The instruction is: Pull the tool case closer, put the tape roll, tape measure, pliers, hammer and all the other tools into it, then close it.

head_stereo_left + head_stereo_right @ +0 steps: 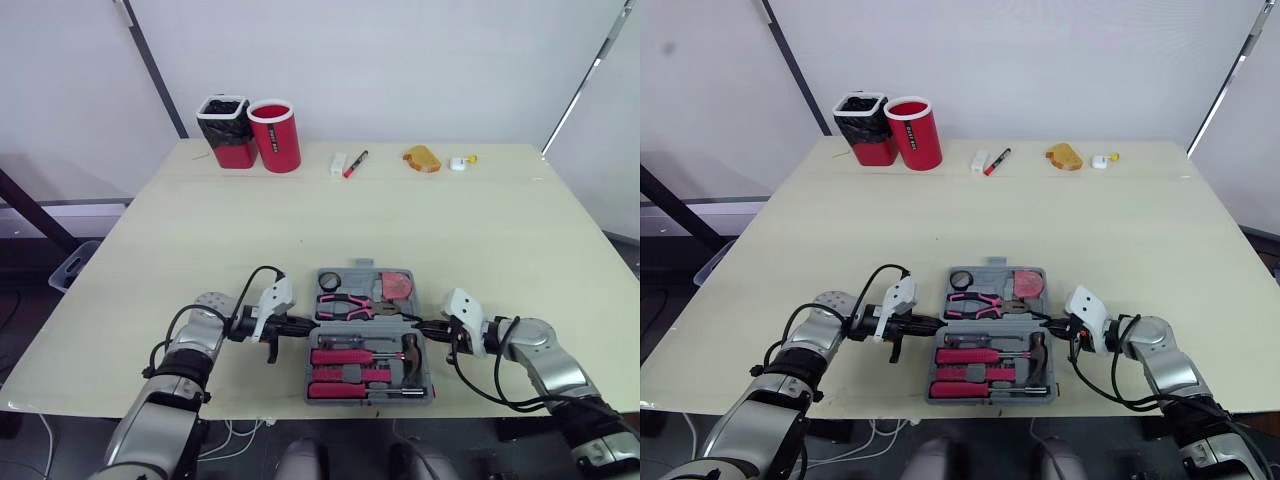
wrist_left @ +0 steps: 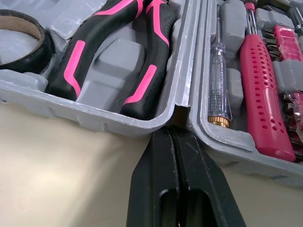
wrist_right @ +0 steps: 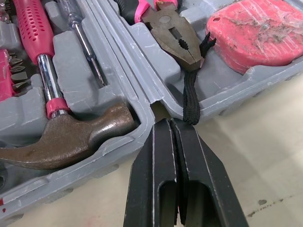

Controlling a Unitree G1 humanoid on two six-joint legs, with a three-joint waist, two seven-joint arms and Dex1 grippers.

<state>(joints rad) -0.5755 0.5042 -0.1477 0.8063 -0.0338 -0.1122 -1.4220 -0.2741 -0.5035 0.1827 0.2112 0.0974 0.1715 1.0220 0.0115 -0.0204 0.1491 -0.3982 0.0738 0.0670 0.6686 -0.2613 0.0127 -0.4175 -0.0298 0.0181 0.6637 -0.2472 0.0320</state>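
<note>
The grey tool case (image 1: 362, 266) lies open near the table's front edge. Its far half holds the black tape roll (image 1: 331, 279), the pink-handled pliers (image 1: 345, 305) and the red tape measure (image 1: 396, 285). In the near half lie the hammer (image 1: 410, 352) and pink screwdrivers (image 1: 345, 356). My left gripper (image 1: 308, 325) is shut, its tips pressed into the hinge notch on the case's left side (image 2: 177, 111). My right gripper (image 1: 418, 327) is shut too, its tips at the hinge notch on the right side (image 3: 156, 106), beside the hammer head (image 3: 71, 142) and the pliers' black strap (image 3: 190, 101).
At the table's far edge stand a black bin (image 1: 224, 130) and a red cup (image 1: 275, 135). Farther right lie a white item (image 1: 338, 164), a red marker (image 1: 355, 163), an orange object (image 1: 422, 158) and a small white piece (image 1: 459, 162). The case sits close to the front edge.
</note>
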